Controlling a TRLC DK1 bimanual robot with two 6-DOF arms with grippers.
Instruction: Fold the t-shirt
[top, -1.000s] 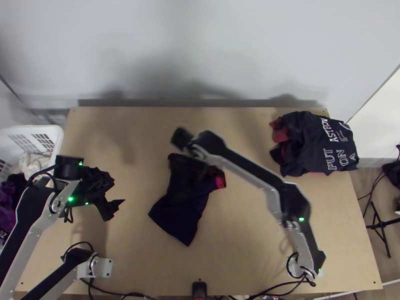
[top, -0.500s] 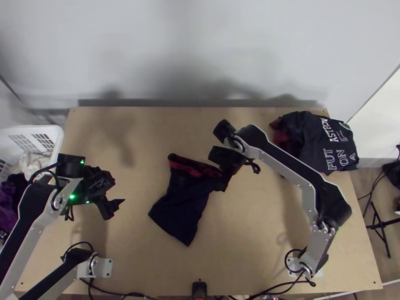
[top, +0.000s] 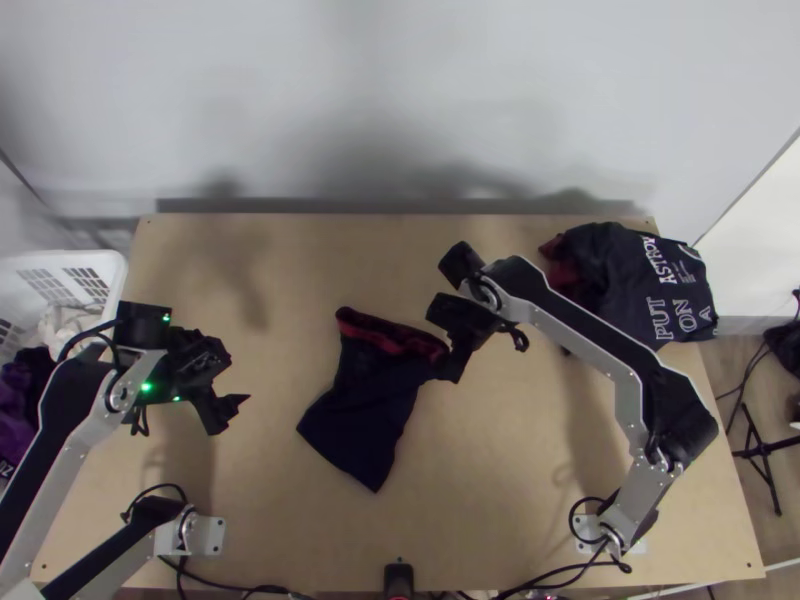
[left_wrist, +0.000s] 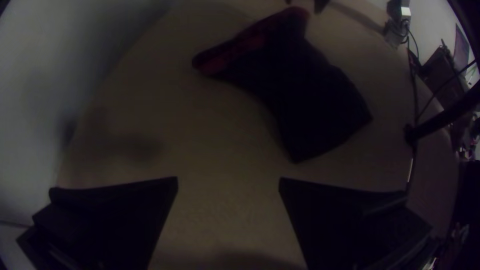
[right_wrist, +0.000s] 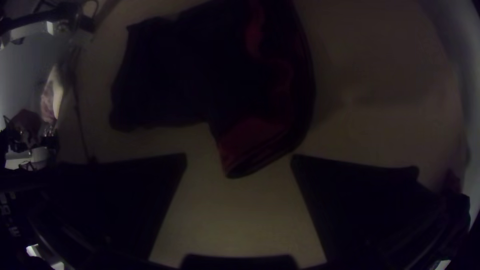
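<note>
My left gripper (top: 238, 408) stands over the table's left part, left of the dark navy t-shirt (top: 372, 408). The shirt lies folded into a compact shape at mid-table, its red-and-dark edge toward the back. By the shirt's right corner is my right gripper (top: 452, 370), covering a bit of that corner. In the left wrist view, my left gripper (left_wrist: 228, 185) is open with bare table between its fingers, and the shirt (left_wrist: 310, 95) lies beyond. In the right wrist view, my right gripper (right_wrist: 240, 162) is open too, the shirt's red corner (right_wrist: 250, 145) lying between its fingertips.
A dark bunched garment with white lettering (top: 640, 285) lies at the table's back right. Left of the table, a white basket (top: 95, 265) holds clothes. Bare wood (top: 500, 500) shows in front of the right arm.
My right gripper has swung from above the shirt's back edge to its right corner, uncovering the red edge. The left arm has barely moved.
</note>
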